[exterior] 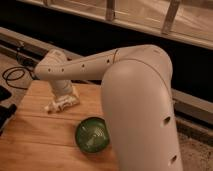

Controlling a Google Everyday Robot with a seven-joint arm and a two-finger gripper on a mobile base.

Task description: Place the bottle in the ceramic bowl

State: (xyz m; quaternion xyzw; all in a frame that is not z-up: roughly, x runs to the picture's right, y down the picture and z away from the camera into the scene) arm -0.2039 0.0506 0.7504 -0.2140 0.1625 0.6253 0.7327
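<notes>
The small white bottle (59, 105) lies on its side on the wooden table (35, 135), at its back left. The dark green ceramic bowl (92, 135) stands on the table to the right of the bottle and nearer to me, a short gap away from it. My gripper (67, 96) hangs at the end of the big white arm (95, 65) and is over the bottle's right end. The wrist hides most of it, so I cannot tell whether it touches the bottle.
The arm's wide white body (142, 115) covers the right side of the table. A black cable (12, 75) lies on the floor at the left. A dark object (4, 111) sits at the table's left edge. A metal rail (30, 47) runs behind the table.
</notes>
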